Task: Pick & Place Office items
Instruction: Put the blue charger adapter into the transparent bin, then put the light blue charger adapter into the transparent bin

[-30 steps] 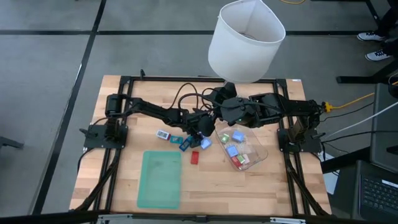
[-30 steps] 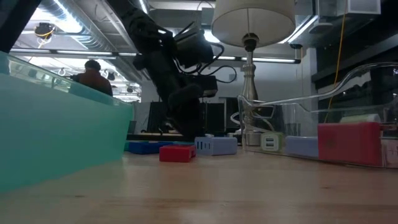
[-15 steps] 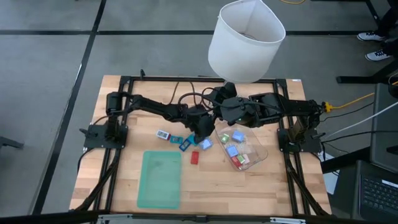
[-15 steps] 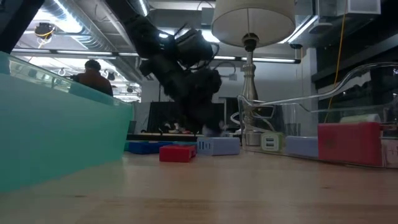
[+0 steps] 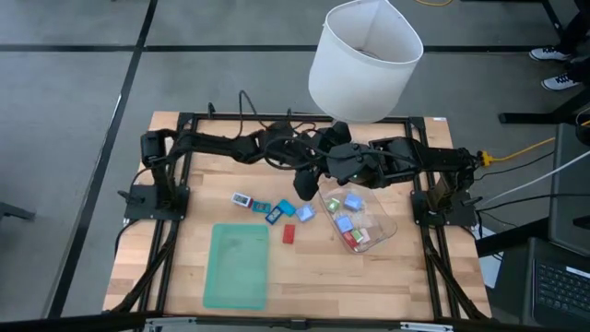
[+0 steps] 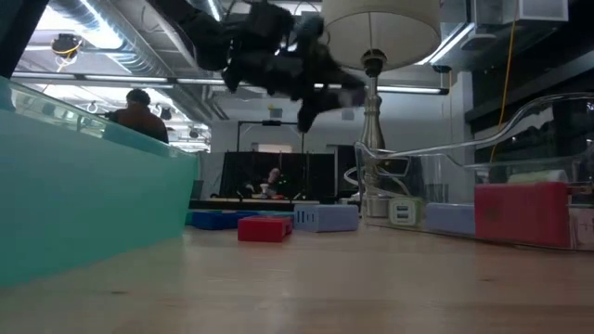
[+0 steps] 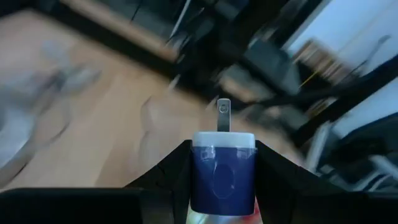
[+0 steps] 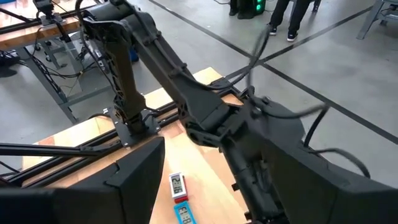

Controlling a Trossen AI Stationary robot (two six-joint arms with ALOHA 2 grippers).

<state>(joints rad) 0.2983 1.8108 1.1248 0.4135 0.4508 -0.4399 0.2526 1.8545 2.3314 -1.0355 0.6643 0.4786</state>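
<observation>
The left gripper is clamped on a blue charger, prongs pointing straight ahead; the right gripper's jaws stand apart.

You see a dark-blue charger with a white cap between black fingers, a red piece on the pale wood bench, and a mint-green tray.

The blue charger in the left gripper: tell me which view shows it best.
The left wrist view: the blue charger is in plain sight between the shut left gripper, prong outward. The high view hides it under the arms, the low view shows the raised gripper blurred, and the right wrist view shows the arm but not the charger.
</observation>
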